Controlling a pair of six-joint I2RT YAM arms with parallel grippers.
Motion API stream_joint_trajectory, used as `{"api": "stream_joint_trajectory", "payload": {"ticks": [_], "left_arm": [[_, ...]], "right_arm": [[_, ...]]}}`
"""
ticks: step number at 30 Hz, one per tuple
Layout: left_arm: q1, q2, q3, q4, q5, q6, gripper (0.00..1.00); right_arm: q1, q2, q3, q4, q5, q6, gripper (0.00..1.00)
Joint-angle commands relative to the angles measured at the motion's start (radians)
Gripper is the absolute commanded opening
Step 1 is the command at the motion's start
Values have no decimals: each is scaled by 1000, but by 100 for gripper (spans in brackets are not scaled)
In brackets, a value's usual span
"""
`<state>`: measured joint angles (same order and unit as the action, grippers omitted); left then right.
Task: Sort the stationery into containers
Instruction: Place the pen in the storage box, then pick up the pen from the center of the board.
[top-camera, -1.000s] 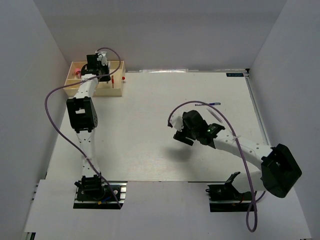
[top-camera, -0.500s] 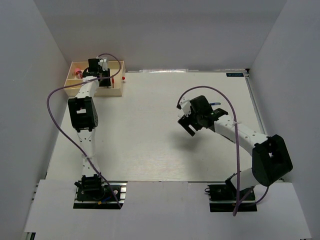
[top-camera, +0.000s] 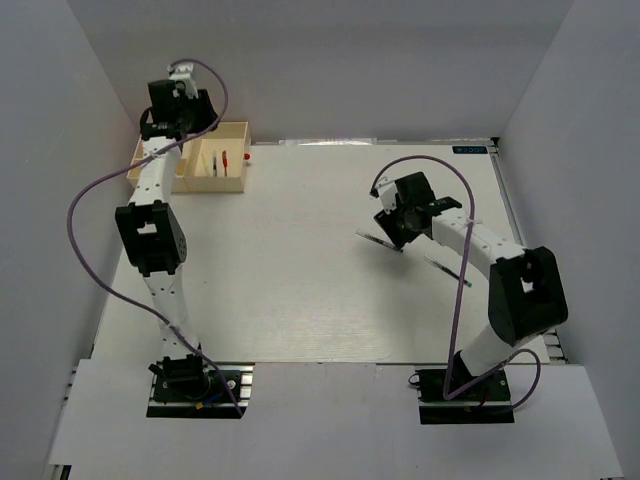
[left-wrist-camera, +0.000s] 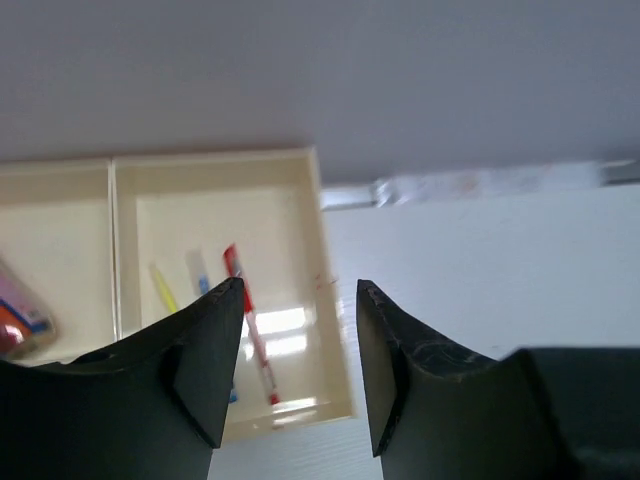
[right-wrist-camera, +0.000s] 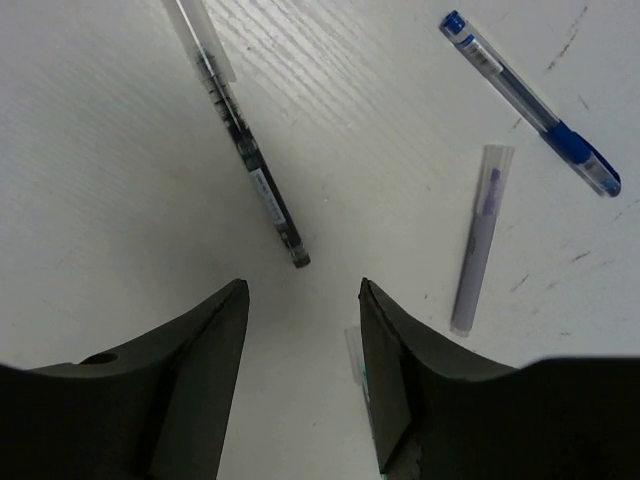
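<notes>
**Both grippers part open and empty, one over the tray, one over loose pens**

The left gripper (left-wrist-camera: 300, 290) hangs above the tray (left-wrist-camera: 215, 157) at the far left corner of the table (top-camera: 300, 260). Its jaws stand moderately apart, with nothing between them and nothing touching them. Below it, in the wrist view, the tray's right-hand compartment holds a red pen (left-wrist-camera: 250, 325), a yellow pen (left-wrist-camera: 162, 289) and a pale blue stick (left-wrist-camera: 196, 270), all lying roughly side by side; the gripper's left finger (left-wrist-camera: 205, 350) partly covers the yellow pen and the stick. A pink thing (left-wrist-camera: 14, 322) lies in the next compartment to the left, cut off by the picture's edge.

The right gripper (right-wrist-camera: 302, 290) is over the right half of the table, pointing down at the surface. Its jaws are also moderately apart and hold nothing. A dark pen (right-wrist-camera: 240, 140) lies on the table with its near end just ahead of the gap between the fingertips, not touched by either. To its right lie a lilac pen (right-wrist-camera: 478, 240) and, farther out, a blue pen (right-wrist-camera: 530, 100), each apart from the others. All three are well apart from the tray.
</notes>
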<state>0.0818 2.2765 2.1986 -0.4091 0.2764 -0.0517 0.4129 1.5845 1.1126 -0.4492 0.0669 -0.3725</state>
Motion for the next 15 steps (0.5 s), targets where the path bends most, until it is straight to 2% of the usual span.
{"api": "stream_joint_trajectory", "payload": {"ticks": [1,4,7,11,15], "left_arm": [[-11,-240,30,56,166,-54,59],[-11,-325,-29,7,254,-77,59],[-1,-444,-224,41,335,-105,59],[-1,-599,-521,108,345,-108,59],[-11,-709,-710,142,348,-96,59]], "right_arm": [[-9,96,70,15,-38,-55,53],[-17,156,101,32,-99,-80,50],[-16,189,102,46,-128,-108,50],[-17,233,98,64,-125,-132,52],[-19,255,70,98,-107,-161,50]]}}
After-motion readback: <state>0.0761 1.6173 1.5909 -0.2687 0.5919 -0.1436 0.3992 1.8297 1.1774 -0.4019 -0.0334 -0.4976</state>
